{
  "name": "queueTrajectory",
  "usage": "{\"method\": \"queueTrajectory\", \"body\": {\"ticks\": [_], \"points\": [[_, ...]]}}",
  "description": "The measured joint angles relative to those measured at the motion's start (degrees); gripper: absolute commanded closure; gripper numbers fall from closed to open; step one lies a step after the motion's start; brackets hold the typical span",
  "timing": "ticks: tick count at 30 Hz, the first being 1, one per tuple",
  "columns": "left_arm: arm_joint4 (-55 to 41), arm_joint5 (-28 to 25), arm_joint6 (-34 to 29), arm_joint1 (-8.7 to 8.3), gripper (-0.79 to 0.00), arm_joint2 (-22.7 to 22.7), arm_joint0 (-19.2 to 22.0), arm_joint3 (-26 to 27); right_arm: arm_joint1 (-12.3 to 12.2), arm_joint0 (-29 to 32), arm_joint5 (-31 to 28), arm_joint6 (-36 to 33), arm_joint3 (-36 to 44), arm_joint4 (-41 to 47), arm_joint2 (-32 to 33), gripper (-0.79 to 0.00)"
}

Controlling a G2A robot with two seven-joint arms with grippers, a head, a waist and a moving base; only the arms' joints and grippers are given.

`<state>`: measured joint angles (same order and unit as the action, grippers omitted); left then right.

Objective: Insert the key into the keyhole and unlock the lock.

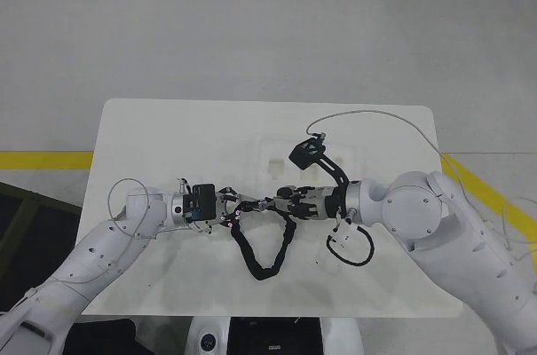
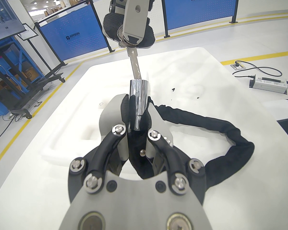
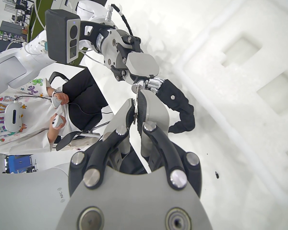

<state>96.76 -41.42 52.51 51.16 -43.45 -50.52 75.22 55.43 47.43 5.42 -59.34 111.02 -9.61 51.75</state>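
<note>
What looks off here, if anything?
Nothing damaged. The key, in the right tool, meets the lock cylinder in the left tool seemingly slightly off its axis. A few dark specks lie on the table.

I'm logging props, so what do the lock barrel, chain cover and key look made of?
Lock barrel: polished metal, probably chrome-plated, judging by its mirror-like reflections.
Chain cover: black fabric sleeve, matte, with soft creases.
Key: silvery metal blade with a duller sheen than the barrel.
</note>
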Motion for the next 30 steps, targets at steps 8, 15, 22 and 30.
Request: {"method": "queueTrajectory", "body": {"ticks": [8, 15, 22, 30], "points": [[0.0, 0.0, 0.0, 0.00, 0.000, 0.0, 0.0, 0.0, 0.3, 0.2, 0.7, -0.7, 0.9, -0.6, -0.5, 0.000], [0.0, 0.0, 0.0, 0.00, 0.000, 0.0, 0.0, 0.0, 0.5, 0.5, 1.0, -0.6, 0.9, -0.9, -0.7, 0.000], [0.0, 0.0, 0.0, 0.00, 0.000, 0.0, 0.0, 0.0, 0.8, 0.9, 1.4, -0.5, 1.1, -1.5, -1.2, 0.000], [0.0, 0.0, 0.0, 0.00, 0.000, 0.0, 0.0, 0.0, 1.1, 1.3, 2.0, -0.4, 2.1, -2.0, -1.3, 0.000]]}}
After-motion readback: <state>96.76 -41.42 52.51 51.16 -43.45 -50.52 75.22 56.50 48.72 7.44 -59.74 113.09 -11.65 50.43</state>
